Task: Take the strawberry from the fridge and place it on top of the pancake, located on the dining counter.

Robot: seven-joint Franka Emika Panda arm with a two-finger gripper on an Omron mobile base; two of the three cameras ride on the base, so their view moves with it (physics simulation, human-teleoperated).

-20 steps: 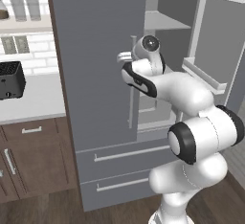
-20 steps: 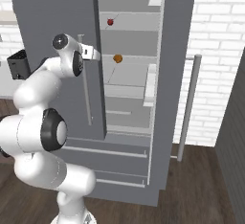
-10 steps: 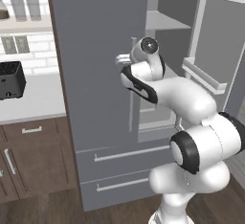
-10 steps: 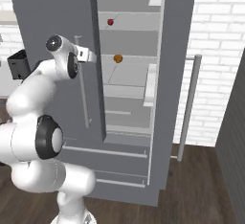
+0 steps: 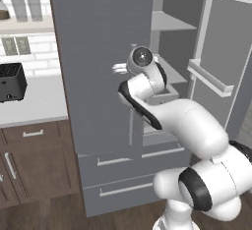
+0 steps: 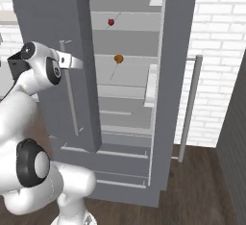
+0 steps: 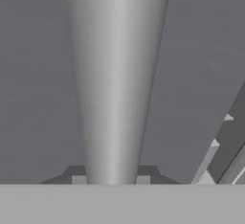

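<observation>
Our gripper (image 7: 110, 181) has its jaws clamped on the bar handle (image 7: 115, 84) of the fridge (image 6: 57, 36) left door. Beyond the jaws, inside the open right half, the strawberry (image 6: 111, 22) sits on an upper shelf, above an orange-brown lump (image 6: 118, 58).

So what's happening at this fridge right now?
The white arm's gripper has closed on the bar handle of the fridge's left door, which stands partly open. The right door is already swung wide. Inside, the strawberry sits untouched on an upper shelf, with an orange-brown lump on the shelf below.
</observation>
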